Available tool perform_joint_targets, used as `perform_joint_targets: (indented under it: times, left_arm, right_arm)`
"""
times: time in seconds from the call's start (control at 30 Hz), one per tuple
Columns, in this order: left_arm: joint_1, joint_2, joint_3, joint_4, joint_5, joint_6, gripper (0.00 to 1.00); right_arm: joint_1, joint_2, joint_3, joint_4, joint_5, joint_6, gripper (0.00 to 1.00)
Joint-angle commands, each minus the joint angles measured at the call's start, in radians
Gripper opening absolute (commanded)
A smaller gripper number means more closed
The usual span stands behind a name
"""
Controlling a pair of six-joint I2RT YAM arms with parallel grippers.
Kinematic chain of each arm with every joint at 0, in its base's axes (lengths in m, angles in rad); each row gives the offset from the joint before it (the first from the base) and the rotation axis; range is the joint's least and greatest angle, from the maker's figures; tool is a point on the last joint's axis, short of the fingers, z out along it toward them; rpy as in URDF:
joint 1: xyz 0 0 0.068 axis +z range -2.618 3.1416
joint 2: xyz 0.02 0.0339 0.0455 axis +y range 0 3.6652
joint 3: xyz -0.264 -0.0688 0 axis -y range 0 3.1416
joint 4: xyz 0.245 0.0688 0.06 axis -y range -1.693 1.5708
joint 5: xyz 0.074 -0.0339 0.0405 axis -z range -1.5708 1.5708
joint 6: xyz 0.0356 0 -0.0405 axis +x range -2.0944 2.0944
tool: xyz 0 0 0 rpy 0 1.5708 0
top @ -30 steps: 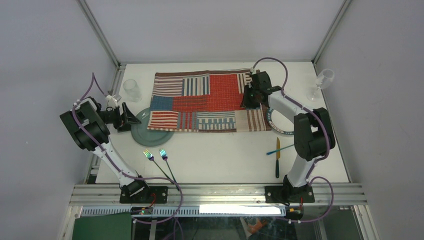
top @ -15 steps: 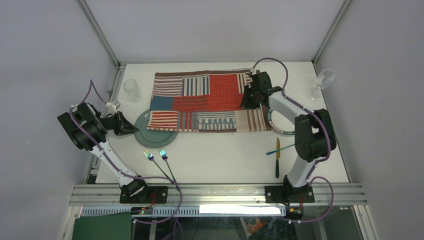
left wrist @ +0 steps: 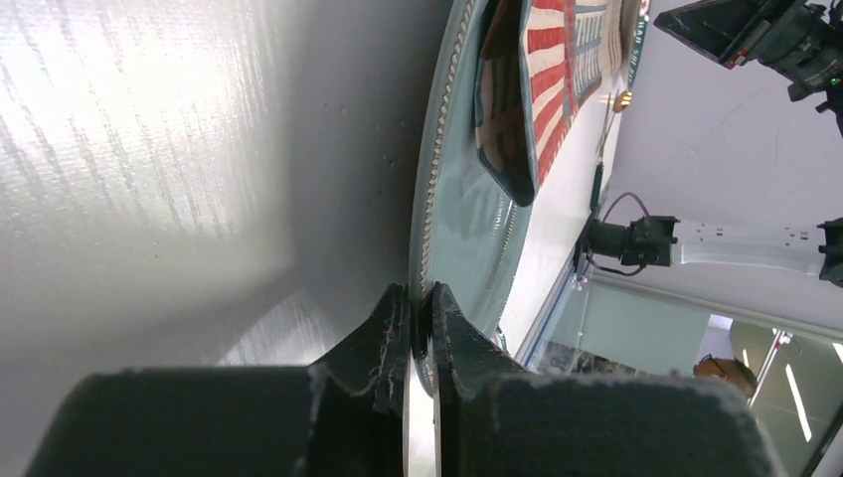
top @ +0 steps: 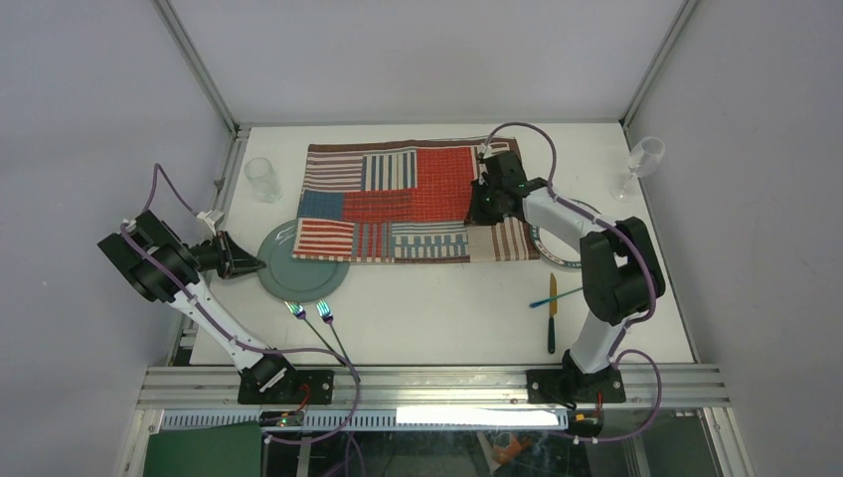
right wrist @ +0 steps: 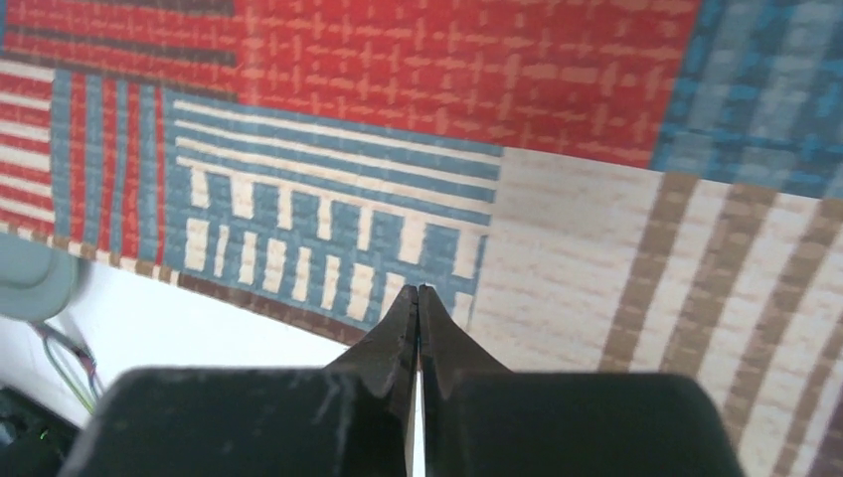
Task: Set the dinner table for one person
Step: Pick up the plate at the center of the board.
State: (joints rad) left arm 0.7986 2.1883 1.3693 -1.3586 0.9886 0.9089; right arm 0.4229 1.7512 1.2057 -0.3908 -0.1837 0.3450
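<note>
— Which step is in hand?
— The plate [top: 293,278], by the left edge of the dinner table [top: 437,308], is judged as being drawn from under the placemat [top: 418,189], its rim clamped by the left gripper [left wrist: 420,298]. The right gripper [right wrist: 419,293] is shut over the placemat; a pinch cannot be confirmed.
— Next?
— A clear pull, then centring on the placemat, is called for.
— Changed?
— The left jaws were wide a second ago; the plate has been shifted nearer.

Robot lab: aluminium frame rails [top: 437,383] and plain white walls [top: 427,60].
</note>
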Motion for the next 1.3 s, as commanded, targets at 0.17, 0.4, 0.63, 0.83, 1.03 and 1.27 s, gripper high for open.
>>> perform_joint_targets:
  times: [0.17,0.4,0.63,0.83,1.03,1.27]
  left_arm:
    - [0.136,0.023,0.032,-0.095,0.018,0.279,0.00]
    - [0.241,0.033,0.024,-0.097,-0.039,0.316,0.00]
    - [0.306,0.037,0.025,-0.096,-0.049,0.339,0.00]
    - [0.336,0.058,0.042,-0.096,-0.055,0.336,0.00]
    - [0.337,0.068,0.038,-0.096,-0.046,0.341,0.00]
    - [0.340,0.066,0.037,-0.096,-0.052,0.347,0.00]
  right_arm:
    - [0.075,0.041,0.096,0.081,-0.242,-0.001,0.00]
    - [0.144,0.130,0.185,0.052,-0.259,-0.003,0.00]
    - [0.178,0.165,0.207,0.061,-0.282,-0.006,0.00]
    - [0.229,0.233,0.238,0.062,-0.433,-0.018,0.07]
    - [0.296,0.317,0.217,0.224,-0.608,0.118,0.26]
    - [0.374,0.449,0.315,0.392,-0.682,0.281,0.35]
